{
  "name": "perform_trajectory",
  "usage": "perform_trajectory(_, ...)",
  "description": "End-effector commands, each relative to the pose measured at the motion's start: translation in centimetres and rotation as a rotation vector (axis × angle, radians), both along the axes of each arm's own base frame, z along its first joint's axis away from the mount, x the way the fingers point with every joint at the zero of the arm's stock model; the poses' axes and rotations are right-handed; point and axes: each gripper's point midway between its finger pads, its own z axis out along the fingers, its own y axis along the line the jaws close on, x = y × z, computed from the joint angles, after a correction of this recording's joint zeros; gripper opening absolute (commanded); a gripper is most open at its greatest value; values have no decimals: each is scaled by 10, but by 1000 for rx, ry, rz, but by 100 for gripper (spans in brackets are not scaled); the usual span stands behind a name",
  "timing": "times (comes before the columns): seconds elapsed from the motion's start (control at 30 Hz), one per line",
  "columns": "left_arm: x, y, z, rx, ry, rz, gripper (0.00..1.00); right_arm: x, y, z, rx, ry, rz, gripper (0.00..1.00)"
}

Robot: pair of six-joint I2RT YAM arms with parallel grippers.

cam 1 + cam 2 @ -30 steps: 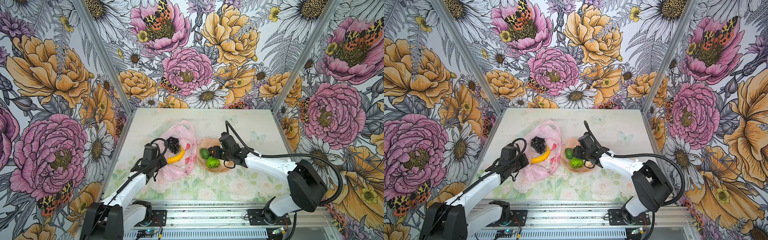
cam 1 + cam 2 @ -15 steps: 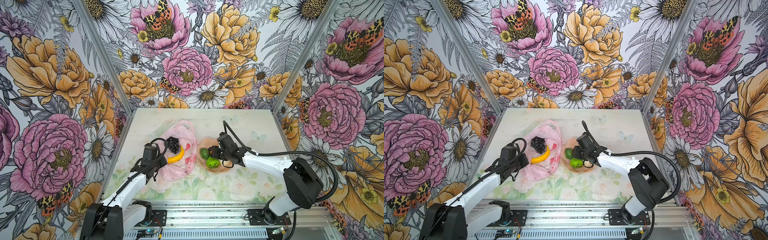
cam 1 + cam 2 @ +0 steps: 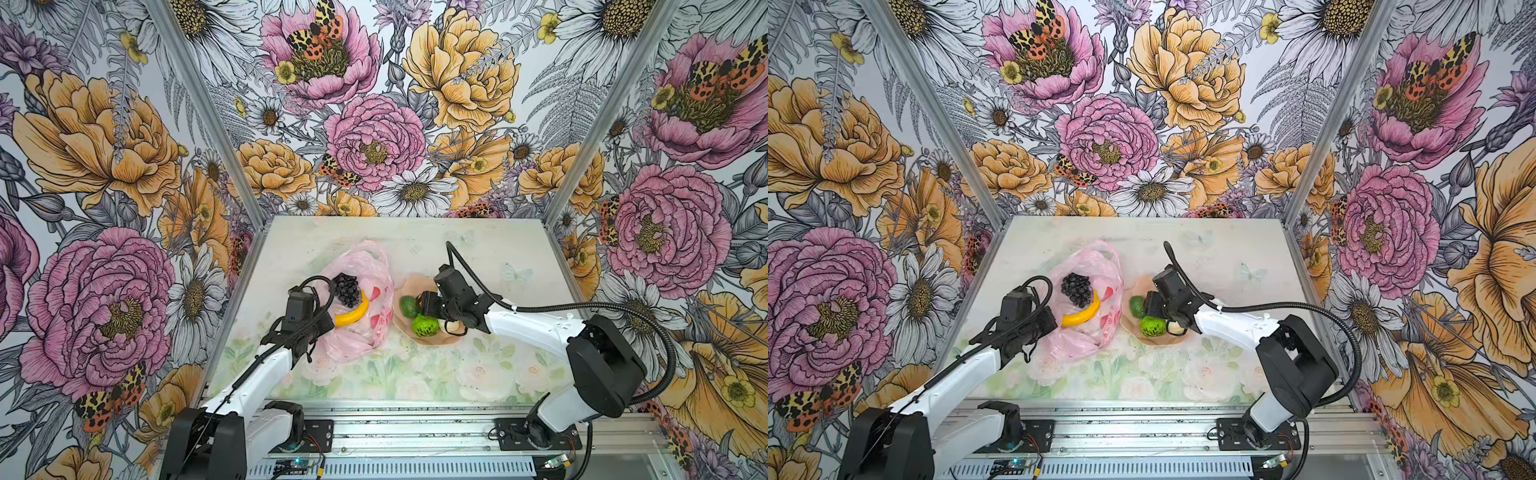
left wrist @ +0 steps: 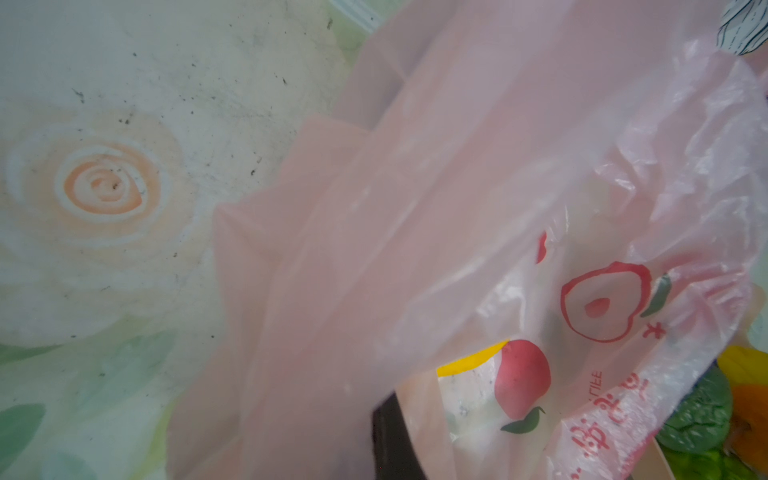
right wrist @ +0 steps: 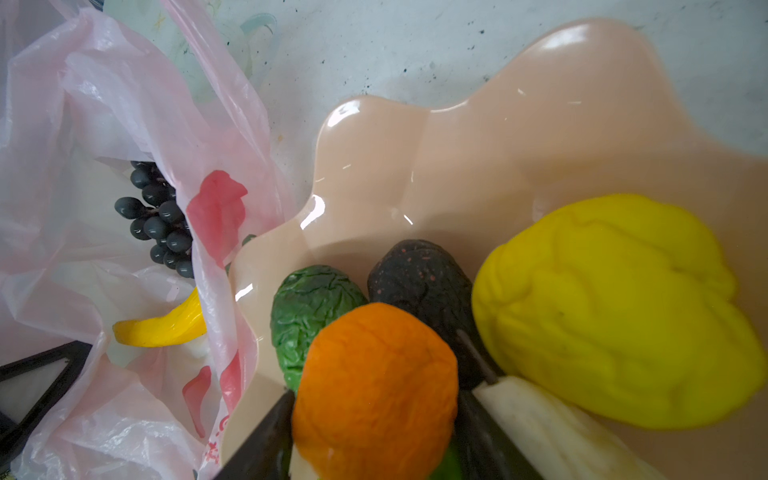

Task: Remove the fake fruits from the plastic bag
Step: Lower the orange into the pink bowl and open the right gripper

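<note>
The right gripper [image 5: 374, 399] hangs low over the bowl [image 5: 457, 166] with its two dark fingers [image 5: 266, 440] on either side of the small orange [image 5: 365, 365]. The fingers sit right at the orange's edges, and I cannot tell whether they press it or stand just clear. Beneath and around the orange, inside the bowl, lie a green avocado [image 5: 307, 307], a dark speckled fruit [image 5: 419, 282], a yellow lemon [image 5: 615, 307] and a cream-white lump [image 5: 540, 424]. In both top views a bumpy lime-green ball [image 3: 424, 325] sits at the bowl's near side, just beside the white lump.

The bowl stands on the table [image 3: 478, 257] with its scalloped rim touching the plastic bag [image 3: 357, 345], which lies crumpled just to its left.

The left gripper [image 3: 326, 326] is at the bag's near left edge, closed tight. In the left wrist view the pink film stretches up across the lens, and it looks pinched in the jaws. One dark finger shows dimly through the plastic.

Inside the bag's open mouth lie two fruits: the dark grape bunch [image 3: 347, 289] farther back and the yellow banana [image 3: 353, 316] just in front of it, touching it. The banana's near end points at the left gripper. Red fruit prints show on the bag's side facing the bowl.
</note>
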Motion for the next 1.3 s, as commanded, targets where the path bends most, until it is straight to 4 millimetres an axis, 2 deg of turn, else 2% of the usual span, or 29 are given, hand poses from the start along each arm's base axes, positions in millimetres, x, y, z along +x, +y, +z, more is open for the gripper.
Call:
perform_trajectory(0.0,6,2,11,23,-44,-2,0,5,0,14,2,-43,-12,63)
perform_trajectory(0.17,6,2,12,25,-46,-1,0,4,-2,24,7,-63,-12,63)
perform_trajectory(0.4,6,3,12,26,-50,4,0,-1,-16,42,-20,-90,-34,63)
perform_trajectory(0.63,6,3,12,29,-49,5,0,3,-8,56,-94,-148,0,59)
perform_trajectory(0.77,5,4,13,30,-52,7,0,12,-2,53,-167,-168,15,56)
perform_trajectory(1.03,5,4,14,32,-58,6,0,21,2,32,-253,-133,41,54)
perform_trajectory(1.27,6,3,13,34,-53,5,0,16,-13,25,-308,-123,22,44)
